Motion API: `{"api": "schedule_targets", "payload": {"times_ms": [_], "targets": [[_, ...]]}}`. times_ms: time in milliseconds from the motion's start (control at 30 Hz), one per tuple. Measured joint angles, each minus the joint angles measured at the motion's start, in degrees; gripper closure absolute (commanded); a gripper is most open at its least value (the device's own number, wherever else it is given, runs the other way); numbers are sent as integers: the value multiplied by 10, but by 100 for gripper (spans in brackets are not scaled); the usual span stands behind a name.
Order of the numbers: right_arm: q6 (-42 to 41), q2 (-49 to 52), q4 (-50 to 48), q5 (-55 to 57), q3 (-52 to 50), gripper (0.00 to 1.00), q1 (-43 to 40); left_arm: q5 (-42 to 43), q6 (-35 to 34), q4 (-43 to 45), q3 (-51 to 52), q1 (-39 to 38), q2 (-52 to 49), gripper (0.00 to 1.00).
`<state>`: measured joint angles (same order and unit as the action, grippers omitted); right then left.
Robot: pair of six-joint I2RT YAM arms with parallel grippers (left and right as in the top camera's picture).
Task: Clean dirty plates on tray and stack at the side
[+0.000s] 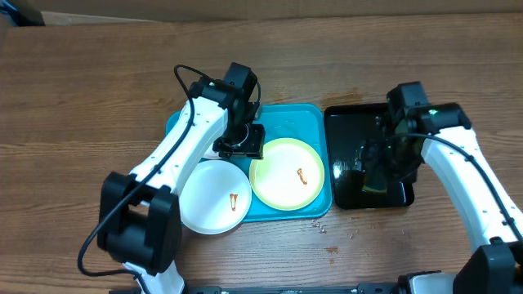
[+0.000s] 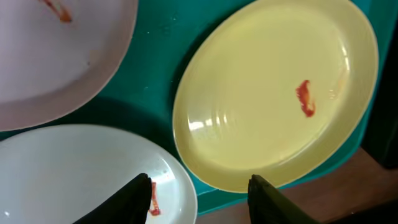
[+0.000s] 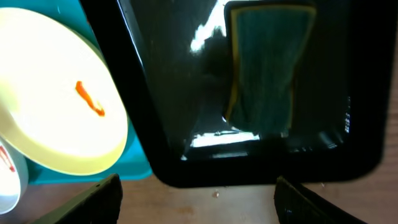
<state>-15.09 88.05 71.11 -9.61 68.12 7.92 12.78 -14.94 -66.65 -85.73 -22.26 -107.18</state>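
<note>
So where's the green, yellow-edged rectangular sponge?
Right wrist view: the sponge lies inside the glossy black rectangular tray, just right of the turquoise plastic tray.

Overhead camera looks straight down from high up, with most of the wooden table [image 1: 82,122] in frame, blue tray [image 1: 298,114] mid-frame, black tray [image 1: 347,122] just right of it. Left wrist camera sits close over the blue tray, angled down at the plates [image 2: 74,174]. Right wrist camera sits close over the black tray, blue tray at its left edge. All three views share the pale green plate [image 1: 286,173].
</note>
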Motion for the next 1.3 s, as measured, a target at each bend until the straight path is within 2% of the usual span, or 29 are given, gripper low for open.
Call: {"api": "schedule_targets", "payload": {"times_ms": [67,167,367,400,500,533,600,800,867,1000,1200,1300], "targets": [[-3,0,-7,0,-14,20,1,-10,-1,1,0,0,-7,34],[-6,0,-7,0,-22,20,0,-21,-17,0,0,0,-9,32],[-9,0,-7,0,-30,19,0,-62,-61,0,0,0,-9,18],[-10,0,-6,0,-30,15,0,-71,-64,0,0,0,-9,14],[-12,0,-1,0,-30,14,0,-92,-75,5,0,-1,-9,0],[-12,0,0,0,-30,14,0,-96,-76,7,0,-1,-9,0],[-12,0,1,0,-31,14,0,-103,-79,13,0,-1,-9,6],[-12,0,0,14,-31,14,0,-120,-79,65,28,-1,-9,38],[-13,0,0,16,-31,14,0,-124,-81,93,50,-1,-9,43],[-14,0,-6,21,-32,14,0,-124,-78,153,102,-2,-9,47],[-31,0,-29,51,-48,14,0,-106,-77,189,135,-2,-9,58],[-53,0,-50,79,-60,14,0,-78,-69,200,135,-2,-9,54]]}}
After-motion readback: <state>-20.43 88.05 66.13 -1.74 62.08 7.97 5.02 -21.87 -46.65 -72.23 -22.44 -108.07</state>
